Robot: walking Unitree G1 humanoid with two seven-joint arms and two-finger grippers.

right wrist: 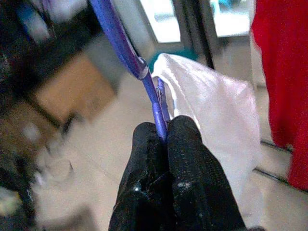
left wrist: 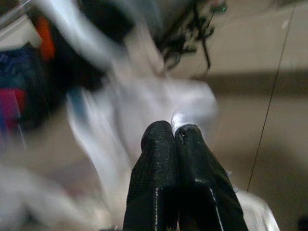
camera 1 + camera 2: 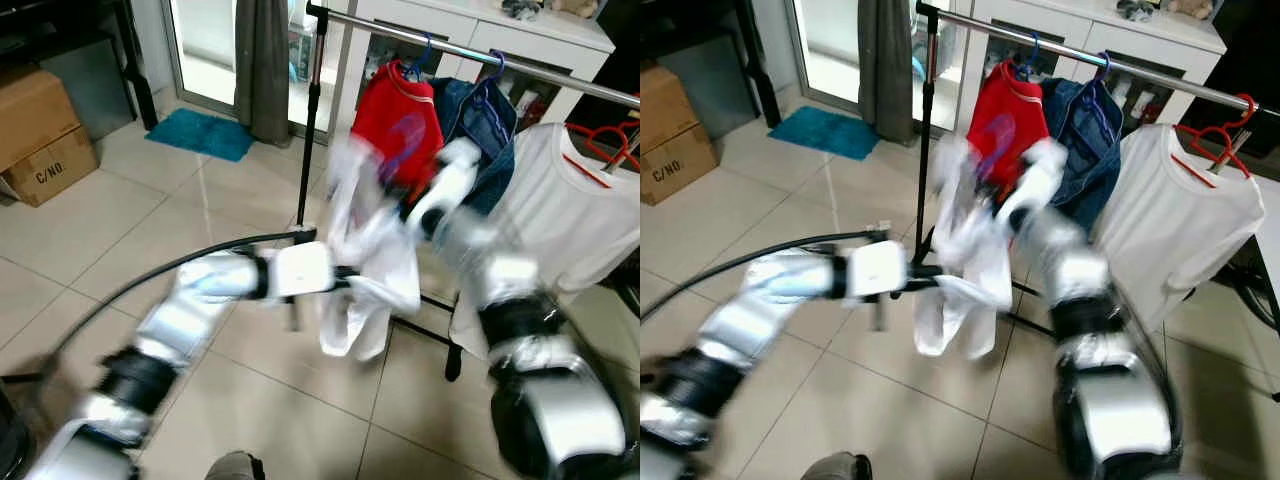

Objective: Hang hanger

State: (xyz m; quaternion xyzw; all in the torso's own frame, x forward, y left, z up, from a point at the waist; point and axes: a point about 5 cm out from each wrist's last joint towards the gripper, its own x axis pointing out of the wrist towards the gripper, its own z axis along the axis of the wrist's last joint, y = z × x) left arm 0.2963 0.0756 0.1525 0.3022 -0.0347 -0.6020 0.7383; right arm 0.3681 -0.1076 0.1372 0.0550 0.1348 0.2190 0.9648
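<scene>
I see right gripper (image 1: 163, 132) clamped on purple plastic hanger (image 1: 118, 41); left gripper (image 2: 174, 134) pinching white cloth garment (image 3: 965, 260) below metal rail (image 3: 1080, 55).

Rail (image 3: 1140, 72) bears red, denim, white garments.
</scene>
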